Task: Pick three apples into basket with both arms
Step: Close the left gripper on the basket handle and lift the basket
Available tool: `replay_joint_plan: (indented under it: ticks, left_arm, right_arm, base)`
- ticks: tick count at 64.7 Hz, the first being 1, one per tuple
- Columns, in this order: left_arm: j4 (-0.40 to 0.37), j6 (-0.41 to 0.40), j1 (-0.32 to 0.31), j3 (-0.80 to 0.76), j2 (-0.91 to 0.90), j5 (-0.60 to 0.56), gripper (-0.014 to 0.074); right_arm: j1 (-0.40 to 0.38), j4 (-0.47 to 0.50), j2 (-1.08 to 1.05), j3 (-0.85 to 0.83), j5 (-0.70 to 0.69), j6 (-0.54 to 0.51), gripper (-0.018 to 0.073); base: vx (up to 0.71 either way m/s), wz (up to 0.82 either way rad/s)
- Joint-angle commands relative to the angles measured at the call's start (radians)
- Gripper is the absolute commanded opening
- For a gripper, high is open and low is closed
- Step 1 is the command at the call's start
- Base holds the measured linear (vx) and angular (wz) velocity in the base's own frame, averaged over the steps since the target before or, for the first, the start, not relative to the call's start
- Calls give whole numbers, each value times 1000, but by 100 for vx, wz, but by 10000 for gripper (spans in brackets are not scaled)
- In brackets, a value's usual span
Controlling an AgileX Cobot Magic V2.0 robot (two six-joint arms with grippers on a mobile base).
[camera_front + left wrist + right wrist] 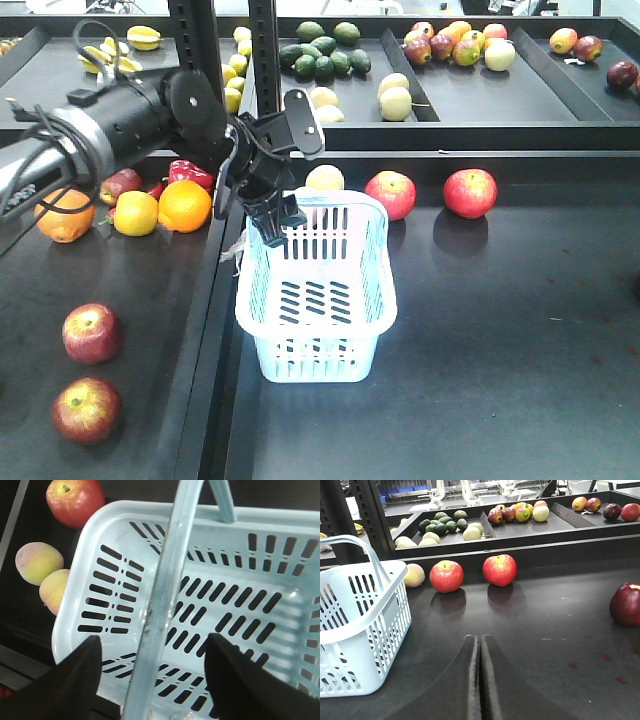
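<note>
In the front-facing view the basket [315, 355] stands empty near the middle of the dark tabletop [480, 380]. Its long axis runs away from the camera, the far end swung slightly right. The left arm [120, 125] reaches in from the left, and the left gripper [278, 215] points down over the basket's far left corner. The first apple [391, 194] sits just behind the far right corner, with the second apple [470, 192] further right and apart from it.

The left wrist view looks down onto the bare slotted base. The thin handle [165, 605] crosses from bottom to top between the black fingers [75, 680], which are spread wide, and neither touches it. Two pale yellow-pink fruits [39, 562] lie outside the basket wall.

In the right wrist view the right gripper [480, 642] is low over the table, its jaws pressed together on nothing, pointing toward the far ledge. The basket is at the left with its handle upright. The two apples sit side by side against the ledge, stems up, and a dark apple [626, 604] lies well apart at the right edge
</note>
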Motion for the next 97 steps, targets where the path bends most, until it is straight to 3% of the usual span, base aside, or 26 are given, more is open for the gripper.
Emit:
replay_joint_plan:
  ticks: [1, 19, 38, 43, 65, 80, 97]
  left_arm:
    - [5, -2, -6, -34, -41, -67, 428]
    - [17, -2, -6, -34, 4, -146, 340]
    - [16, -14, -6, -34, 8, -148, -3]
    - [-4, -39, -6, -34, -3, -125, -9]
    - [-90, -276, -6, -34, -212, 51, -8]
    - [-122, -463, -6, -34, -352, 371, -8]
    - [-24, -835, -6, 80, -554, 393, -8]
  right_arm:
    - [-8, -2, -4, 6, -72, 0, -9]
    - [-8, -2, -4, 6, -72, 0, -9]
    - [-8, -2, -4, 6, -72, 0, -9]
    - [-8, -2, -4, 6, -72, 0, -9]
    - [-8, -2, -4, 6, -72, 0, -9]
    - [-8, -2, -4, 6, -72, 0, -9]
    - [-8, -2, -4, 6, -72, 0, -9]
  base:
    - [0, 0]
    - [0, 0]
    - [0, 0]
    - [0, 0]
    - [0, 0]
    - [0, 0]
    - [0, 0]
